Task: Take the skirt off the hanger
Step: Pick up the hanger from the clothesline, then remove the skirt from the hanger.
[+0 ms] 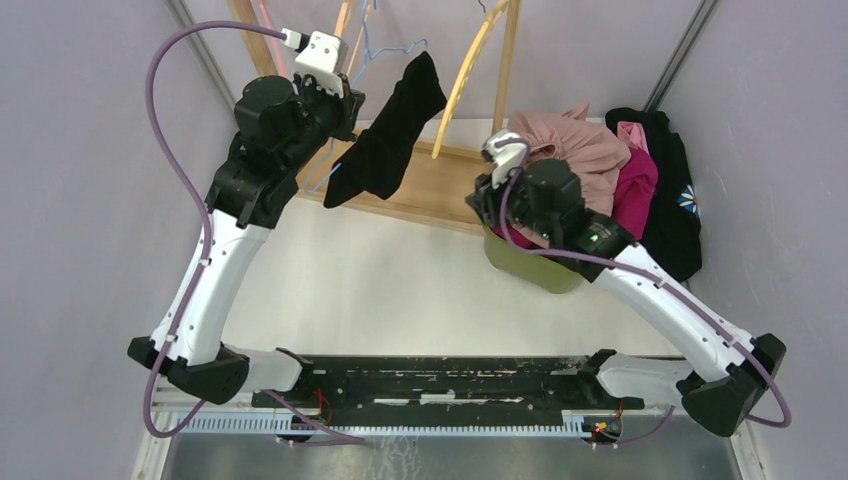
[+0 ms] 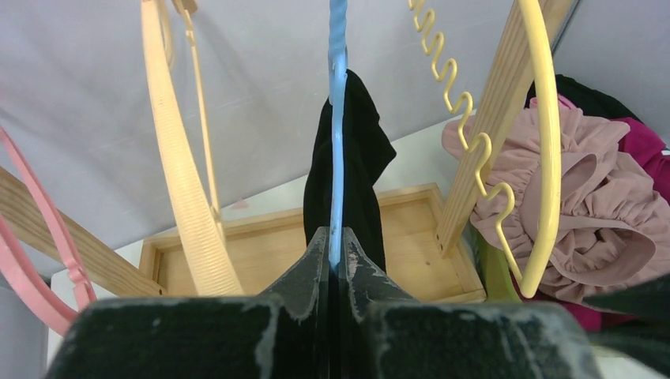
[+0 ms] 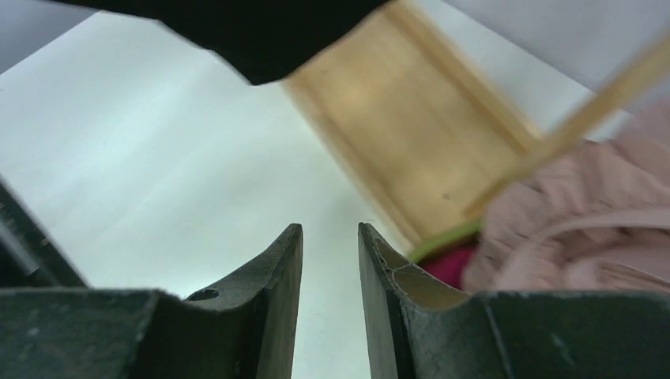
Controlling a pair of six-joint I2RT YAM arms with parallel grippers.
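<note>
A black skirt hangs from a light blue hanger on the wooden rack at the back. In the left wrist view the skirt drapes over the blue hanger wire. My left gripper is shut on that blue wire in front of the cloth; it also shows in the top view, at the skirt's left edge. My right gripper is open and empty, above the table to the right of the skirt, near the basket. The skirt's lower edge shows at the top of the right wrist view.
The wooden rack base lies across the back. Cream, yellow and pink hangers hang beside the blue one. A green basket piled with pink, magenta and black clothes stands at right.
</note>
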